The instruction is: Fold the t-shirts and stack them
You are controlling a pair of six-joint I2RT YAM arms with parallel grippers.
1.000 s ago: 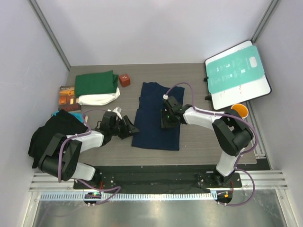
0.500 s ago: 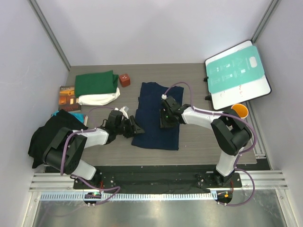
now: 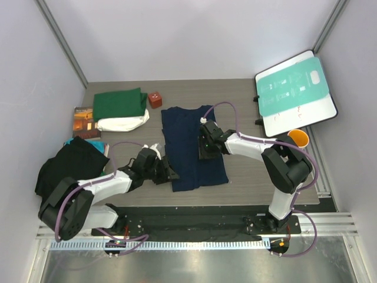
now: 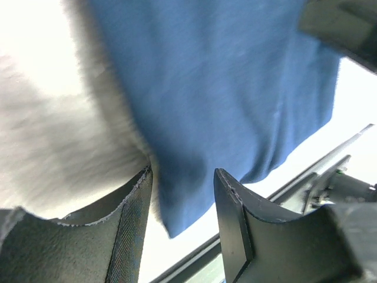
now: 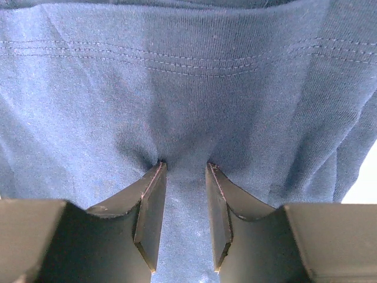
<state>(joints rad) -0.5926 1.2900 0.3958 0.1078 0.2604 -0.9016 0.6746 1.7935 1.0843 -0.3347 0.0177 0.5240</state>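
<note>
The navy blue t-shirt (image 3: 184, 135) lies flat in the middle of the table. My right gripper (image 3: 204, 153) presses down on its middle, and in the right wrist view it (image 5: 185, 165) is part open on the navy cloth (image 5: 188, 76), which puckers at the fingertips. My left gripper (image 3: 169, 174) is at the shirt's near left corner. In the left wrist view its jaws (image 4: 182, 172) stand apart, the blue corner (image 4: 177, 206) lies between them and bare table shows beside it. The dark green t-shirt (image 3: 121, 104) sits folded on the cream-white t-shirt (image 3: 123, 122) at the back left.
A black cloth heap (image 3: 65, 168) lies at the left edge. Behind it are a brown-orange book (image 3: 85, 121) and a teal scrap (image 3: 75, 141). A small red-brown cube (image 3: 155, 99) stands near the green shirt. The teal-and-white board (image 3: 294, 91) and an orange cup (image 3: 299, 138) are at the right.
My left gripper slid right and nearer to the navy shirt's near left corner, closing slightly. The shirt swung round and now lies further left at its far end. The right gripper shifted slightly left.
</note>
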